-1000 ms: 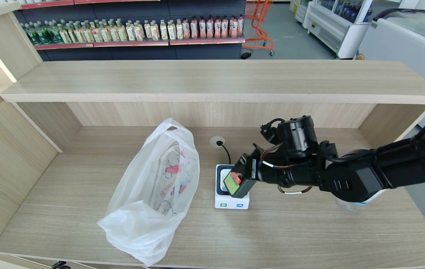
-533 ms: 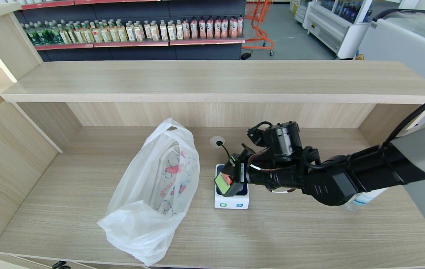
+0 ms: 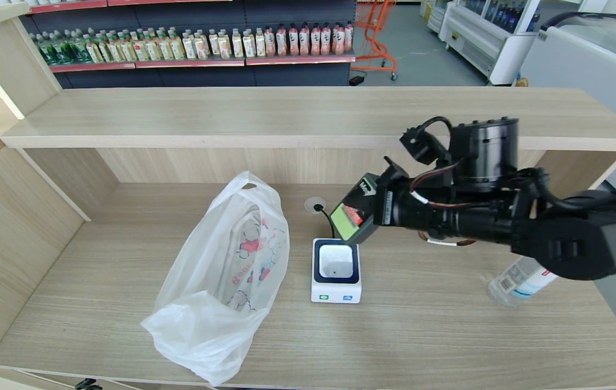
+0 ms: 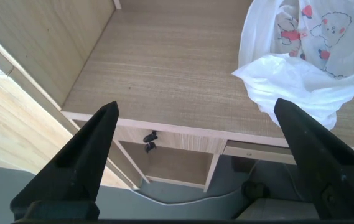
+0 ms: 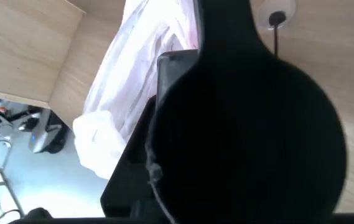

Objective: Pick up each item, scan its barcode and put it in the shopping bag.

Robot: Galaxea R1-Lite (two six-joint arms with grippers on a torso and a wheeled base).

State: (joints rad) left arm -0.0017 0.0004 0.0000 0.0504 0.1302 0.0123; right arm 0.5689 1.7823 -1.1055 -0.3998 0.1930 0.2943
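Small box (image 3: 352,219), dark with a green and red face, hangs tilted in the air, pinched in the right gripper (image 3: 366,210), whose fingers press against its sides. It sits above the counter (image 3: 421,336), just behind the single scanner (image 3: 336,271) and clear of it, with its coloured face turned toward the bag side. The scanner, white with a dark blue top, stands at the middle of the counter. One black cable (image 3: 328,221) runs from it back to a round hole (image 3: 315,205) in the surface.

One white plastic shopping bag (image 3: 221,281) lies slumped to the scanner's left, close beside it but not touching. Red and pink figures are printed on the film; how many items are inside cannot be told.

One clear bottle (image 3: 519,279) with a white and blue label is on the counter at the far right, partly hidden under the right arm.

The left gripper (image 4: 195,107) hangs with its two fingers (image 4: 96,143) spread wide, at the counter's front edge near the bag's lower end.
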